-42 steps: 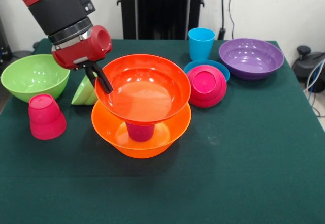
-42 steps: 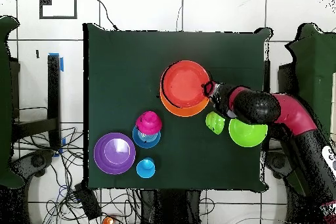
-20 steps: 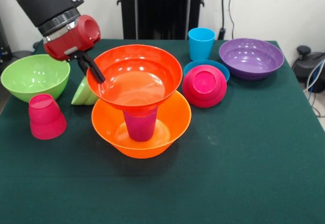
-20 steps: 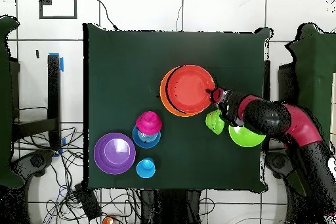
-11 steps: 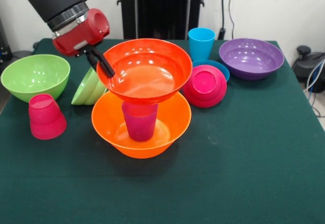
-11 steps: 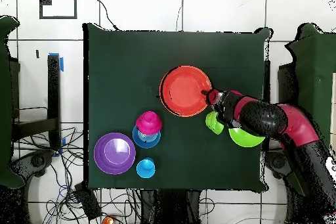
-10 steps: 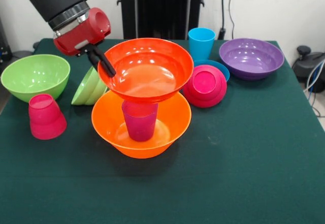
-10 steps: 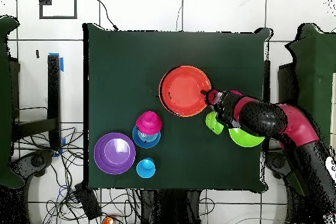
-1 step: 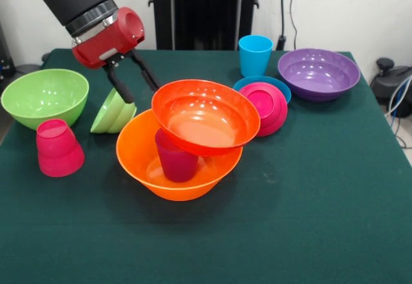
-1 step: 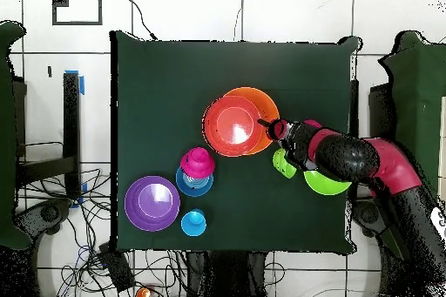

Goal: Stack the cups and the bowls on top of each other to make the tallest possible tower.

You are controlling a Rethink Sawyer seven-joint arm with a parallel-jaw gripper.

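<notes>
My gripper [image 9: 142, 94] is open with nothing between its fingers, just left of and above the tower. The red-orange bowl [image 9: 206, 116] lies tilted on the leaning purple-magenta cup [image 9: 174, 160] inside the large orange bowl [image 9: 138, 161], its right side down near that bowl's rim. From overhead the red-orange bowl [image 10: 228, 126] sits off-centre over the orange bowl [image 10: 264, 104], with the gripper [image 10: 272, 128] at their edge. A red-pink cup [image 9: 58, 147] stands upside down at the left. A sky blue cup [image 9: 255, 55] stands upright at the back.
A large lime green bowl [image 9: 44, 96] and a small lime green bowl [image 9: 114, 113] on its side lie left of the tower. A pink-red bowl [image 9: 264, 107] rests upturned on a blue bowl [image 9: 257, 80]. A purple bowl [image 9: 318, 73] is at the back right.
The gripper has opened and let go of the red-orange bowl. The bowl dropped, slid sideways and tilted, and the purple-magenta cup under it now leans.
</notes>
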